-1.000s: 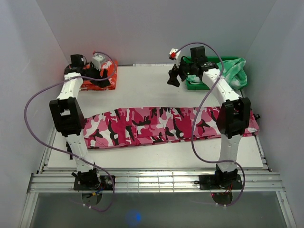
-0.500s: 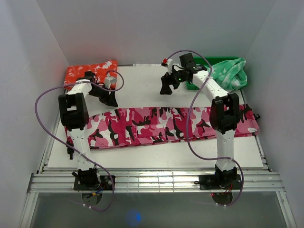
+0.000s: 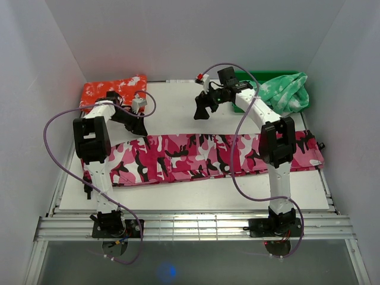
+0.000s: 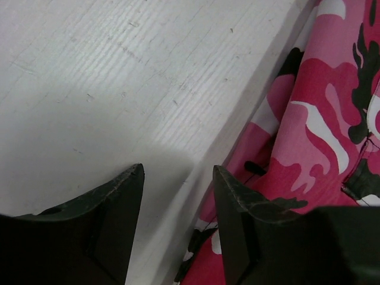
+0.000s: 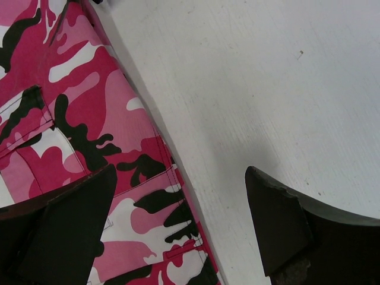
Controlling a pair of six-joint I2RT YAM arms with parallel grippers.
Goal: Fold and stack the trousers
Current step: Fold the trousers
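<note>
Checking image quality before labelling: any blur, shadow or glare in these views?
Top external: even light, sharp, a blue glare spot at the bottom. Left wrist: dark fingers soft-edged, their shadow on the table. Right wrist: trousers print crisp, fingers underexposed.

Left end effector [image 4: 178, 171] moderately parted, right end effector [image 5: 181, 172] widely parted, both empty.

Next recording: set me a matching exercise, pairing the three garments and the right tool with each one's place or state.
1 trousers
2 orange-red garment
3 green garment
4 right tool

A far right corner
B open, above the table
C far left corner
D laid out long across the middle

Pairs: 1-D, 2-C, 3-A, 4-B
</note>
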